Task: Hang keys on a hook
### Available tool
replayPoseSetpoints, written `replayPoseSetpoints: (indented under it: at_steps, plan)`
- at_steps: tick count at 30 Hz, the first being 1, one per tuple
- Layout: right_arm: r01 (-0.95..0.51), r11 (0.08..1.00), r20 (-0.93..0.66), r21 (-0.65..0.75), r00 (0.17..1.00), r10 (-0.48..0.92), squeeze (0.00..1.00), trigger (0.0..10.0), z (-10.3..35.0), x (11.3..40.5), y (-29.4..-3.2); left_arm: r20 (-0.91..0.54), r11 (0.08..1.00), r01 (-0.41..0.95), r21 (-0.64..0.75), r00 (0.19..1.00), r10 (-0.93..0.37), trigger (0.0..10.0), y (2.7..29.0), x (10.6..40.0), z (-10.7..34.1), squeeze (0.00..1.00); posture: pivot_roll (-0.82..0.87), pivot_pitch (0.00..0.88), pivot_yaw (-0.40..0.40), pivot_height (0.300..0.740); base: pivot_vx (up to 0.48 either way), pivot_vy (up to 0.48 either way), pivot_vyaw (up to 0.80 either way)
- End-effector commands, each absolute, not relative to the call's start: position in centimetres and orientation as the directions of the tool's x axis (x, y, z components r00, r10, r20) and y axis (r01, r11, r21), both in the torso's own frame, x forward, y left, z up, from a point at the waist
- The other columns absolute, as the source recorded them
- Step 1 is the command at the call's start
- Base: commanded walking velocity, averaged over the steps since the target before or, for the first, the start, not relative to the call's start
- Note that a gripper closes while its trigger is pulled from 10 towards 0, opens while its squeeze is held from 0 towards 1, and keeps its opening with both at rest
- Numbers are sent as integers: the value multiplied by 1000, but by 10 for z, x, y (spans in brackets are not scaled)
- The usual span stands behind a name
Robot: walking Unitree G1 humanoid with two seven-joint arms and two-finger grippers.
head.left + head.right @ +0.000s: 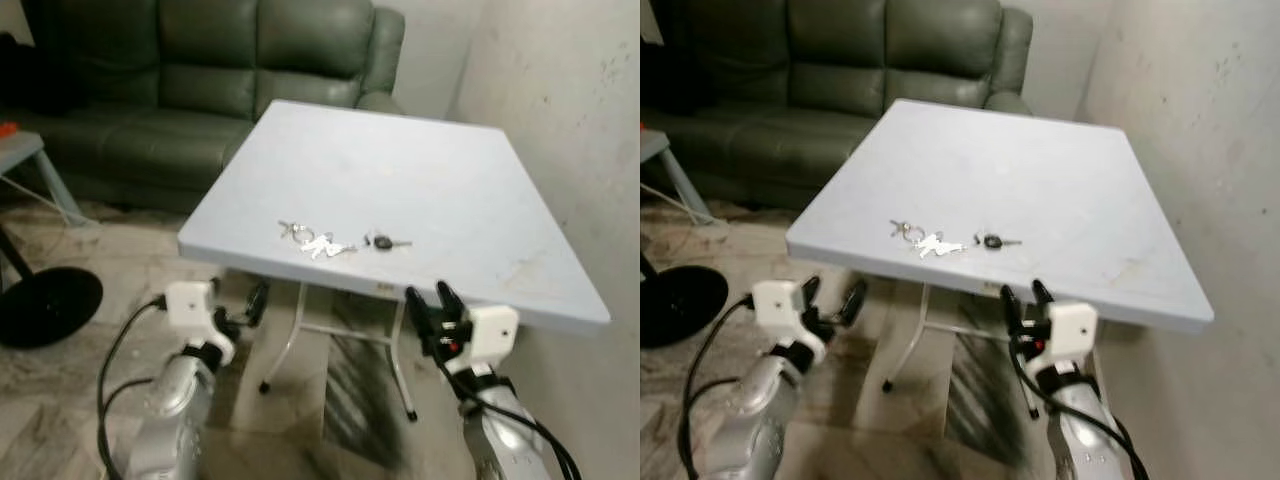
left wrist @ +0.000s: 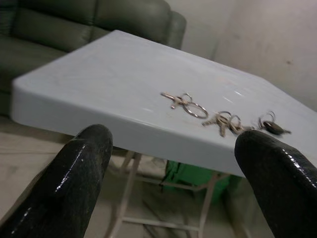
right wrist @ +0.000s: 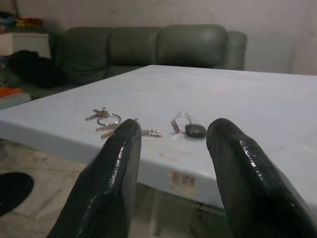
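Right tool (image 1: 432, 296) open, empty, above the worktop (image 1: 450, 190) near edge. Left tool (image 1: 240, 303) wide open, empty, lower. Keys (image 1: 318, 241) lie flat near that edge, black-headed key (image 1: 383, 242) just beside. Suggest moving right tool over the keys, then pinching a ring rather than the flat blades.

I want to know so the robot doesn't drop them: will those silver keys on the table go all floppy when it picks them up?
Probably. The silver keys lie splayed flat on linked rings, so they would likely dangle and swing. They look thin and lie flat on the smooth table, so they may slide when pushed. Being small, they are probably light.
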State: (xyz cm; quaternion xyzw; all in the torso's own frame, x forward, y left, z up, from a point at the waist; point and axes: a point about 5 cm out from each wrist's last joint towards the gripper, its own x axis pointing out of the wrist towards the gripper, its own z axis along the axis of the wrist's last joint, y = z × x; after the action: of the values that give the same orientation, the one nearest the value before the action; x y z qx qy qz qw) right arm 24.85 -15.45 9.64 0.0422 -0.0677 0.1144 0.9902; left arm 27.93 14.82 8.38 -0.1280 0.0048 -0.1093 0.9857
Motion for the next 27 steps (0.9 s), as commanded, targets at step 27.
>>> replayPoseSetpoints:
  at_steps: [27]
  plan:
    - [-206,976,131,66,972,196,0,10000,96,249,-162,6,936,252,-248,966,-258,10000,139,281,84,0,8,0,-65,740,0,192,0]
